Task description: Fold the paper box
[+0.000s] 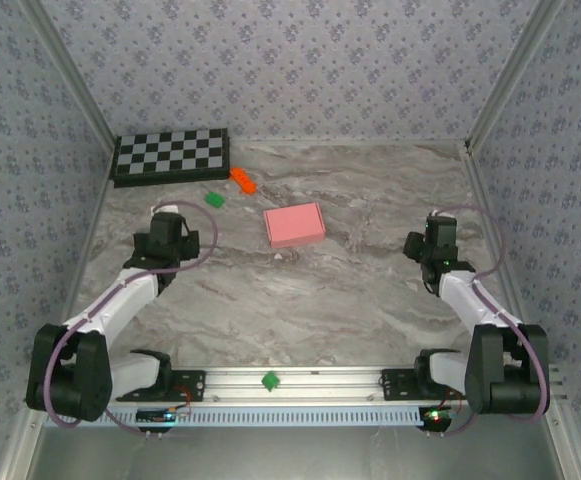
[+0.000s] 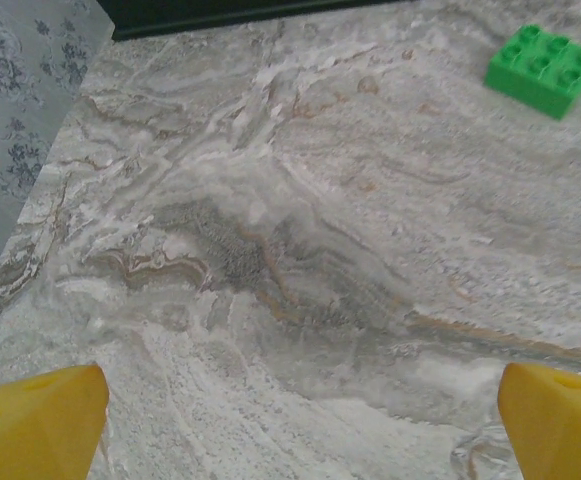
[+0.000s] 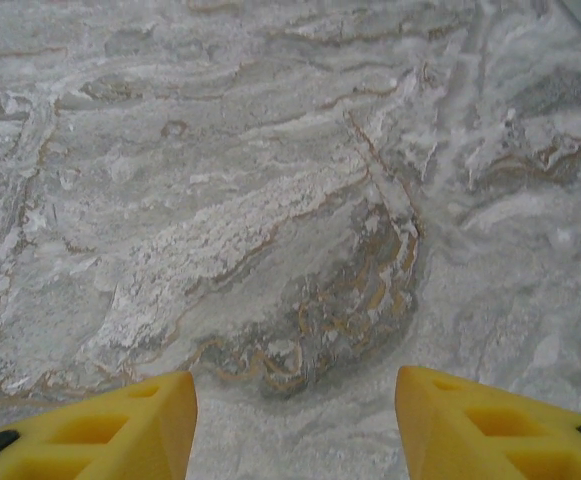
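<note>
Left hand (image 2: pixel 300 388), spread wide, faces green brick (image 2: pixel 547 68); overhead shows paper box (image 1: pixel 295 225).

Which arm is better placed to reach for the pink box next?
Left, narrowly. The left gripper looks a little nearer the paper box than the right gripper, and its jaws are wide open. Neither touches it.

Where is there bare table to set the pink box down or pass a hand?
Widest bare patch: the near tabletop between the paper box and the base rail, flanked by the left hand and right hand. Also free: from the box rightward to the right hand. Crowded: far left, around the checkerboard, orange brick and green brick.
</note>
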Tool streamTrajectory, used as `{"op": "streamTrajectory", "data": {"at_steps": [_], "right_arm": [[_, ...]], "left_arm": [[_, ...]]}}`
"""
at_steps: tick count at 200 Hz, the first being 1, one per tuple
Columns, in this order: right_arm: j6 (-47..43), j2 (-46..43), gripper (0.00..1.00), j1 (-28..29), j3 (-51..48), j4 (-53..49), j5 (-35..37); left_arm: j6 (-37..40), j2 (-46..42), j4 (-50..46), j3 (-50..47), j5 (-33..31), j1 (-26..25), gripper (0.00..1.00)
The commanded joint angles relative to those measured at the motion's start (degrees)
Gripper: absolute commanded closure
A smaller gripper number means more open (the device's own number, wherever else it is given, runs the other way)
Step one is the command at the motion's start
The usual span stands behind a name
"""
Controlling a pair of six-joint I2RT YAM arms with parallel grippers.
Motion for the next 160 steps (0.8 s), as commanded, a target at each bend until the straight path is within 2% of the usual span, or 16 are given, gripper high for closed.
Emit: {"op": "streamTrajectory", "data": {"at_steps": [1, 23, 48, 84, 160], "right_arm": [[-4.47, 0.41, 0.43, -0.44, -2.19, 10.16, 0.77], [-6.72, 0.67, 0.41, -0.52, -5.14, 17.66, -0.46], [-10.44, 1.76, 0.39, -0.71, -7.10, 23.95, -3.28], [-12.27, 4.20, 0.37, -0.89, -9.62, 33.52, -5.99], [-14.48, 10.86, 0.36, -1.70, -10.56, 43.35, -10.03]], "left_arm": [[3.88, -1.18, 12.81, -3.64, -0.18, 1.51, 0.00], [5.71, -0.87, 23.30, -8.77, 8.06, 4.47, 0.00], [7.11, 0.92, 30.59, -11.21, 16.36, 6.92, 0.00], [8.59, 5.19, 38.69, -12.60, 20.71, 8.94, 0.00], [6.95, 12.63, 48.09, -13.14, 27.69, 13.01, 0.00]]}}
